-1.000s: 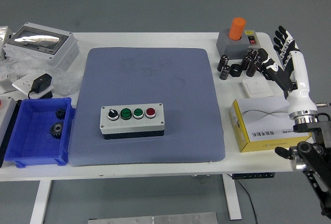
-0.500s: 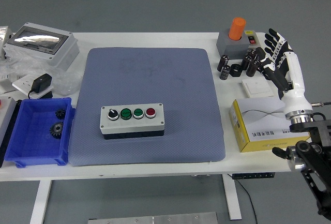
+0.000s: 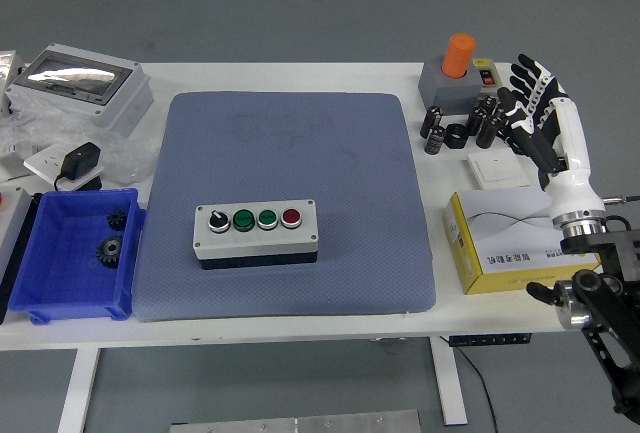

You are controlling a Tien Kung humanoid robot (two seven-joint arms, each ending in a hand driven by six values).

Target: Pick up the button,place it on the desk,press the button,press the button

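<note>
— What's changed?

— My right hand has crept left since a second ago, fingers spread, gripping nothing, now beside the black cylinders. It's standing still, with the orange cylinder just beyond the fingertips.

— Counts?

— One orange cylinder, one four-control button box far left of the fingers, two gears.

I have one view only, from high above my side, facing forward and down. The white table fills the frame, its near edge low, grey floor beyond. My right hand enters from the right.
</note>
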